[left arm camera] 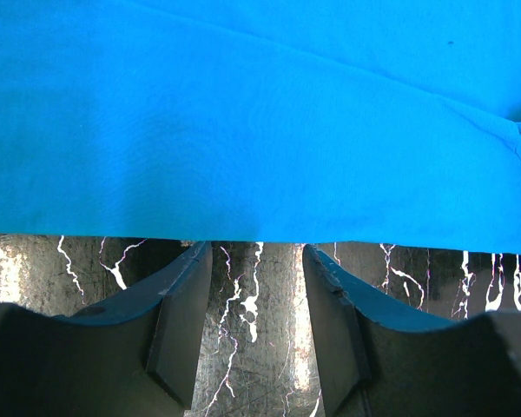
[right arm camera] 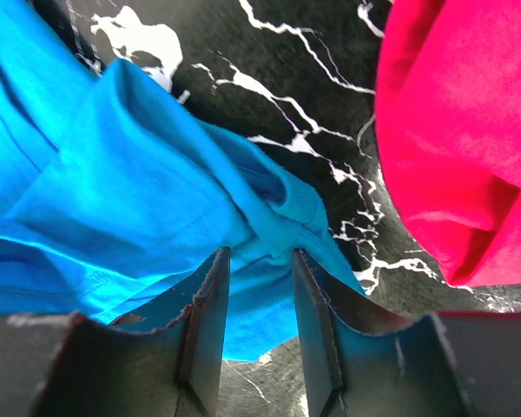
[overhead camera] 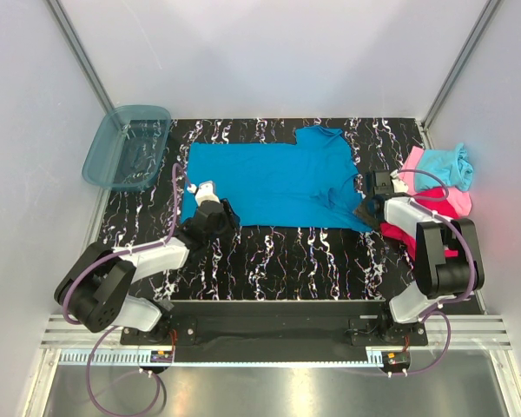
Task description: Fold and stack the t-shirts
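The medium blue t-shirt lies spread flat on the black marbled mat. My left gripper is open and empty at the shirt's near-left hem; in the left wrist view its fingertips just meet the blue hem, with bare mat between them. My right gripper is open at the shirt's near-right corner; in the right wrist view a bunched fold of blue cloth lies between the fingertips. The magenta-red tee, light pink tee and light aqua tee are piled at the right.
A translucent teal plastic bin stands off the mat's back-left corner. The magenta-red tee lies close to the right of my right gripper. White walls enclose the back and sides.
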`<state>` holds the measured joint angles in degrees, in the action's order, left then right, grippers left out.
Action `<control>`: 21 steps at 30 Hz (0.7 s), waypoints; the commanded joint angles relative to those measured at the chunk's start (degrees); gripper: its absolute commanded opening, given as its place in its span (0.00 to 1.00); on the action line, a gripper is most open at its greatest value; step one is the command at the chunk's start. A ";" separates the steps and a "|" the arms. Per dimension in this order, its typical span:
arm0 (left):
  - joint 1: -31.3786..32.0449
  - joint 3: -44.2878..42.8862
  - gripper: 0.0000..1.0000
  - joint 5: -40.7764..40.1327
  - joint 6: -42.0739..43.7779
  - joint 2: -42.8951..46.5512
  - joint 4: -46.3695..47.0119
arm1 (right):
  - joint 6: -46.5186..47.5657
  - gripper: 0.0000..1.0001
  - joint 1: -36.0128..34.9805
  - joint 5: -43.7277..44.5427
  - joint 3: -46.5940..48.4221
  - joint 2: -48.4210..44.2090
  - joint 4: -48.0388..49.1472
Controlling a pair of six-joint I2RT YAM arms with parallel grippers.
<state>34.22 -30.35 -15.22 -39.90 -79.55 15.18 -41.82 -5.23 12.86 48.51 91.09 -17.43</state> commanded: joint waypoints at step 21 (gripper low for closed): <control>0.15 0.20 0.50 -0.68 0.88 1.41 3.98 | -0.01 0.41 0.31 1.73 4.48 -1.79 0.73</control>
<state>34.22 -30.35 -15.20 -39.90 -79.55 15.18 -41.82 -5.23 12.97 50.26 91.90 -17.45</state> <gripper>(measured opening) 0.506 0.416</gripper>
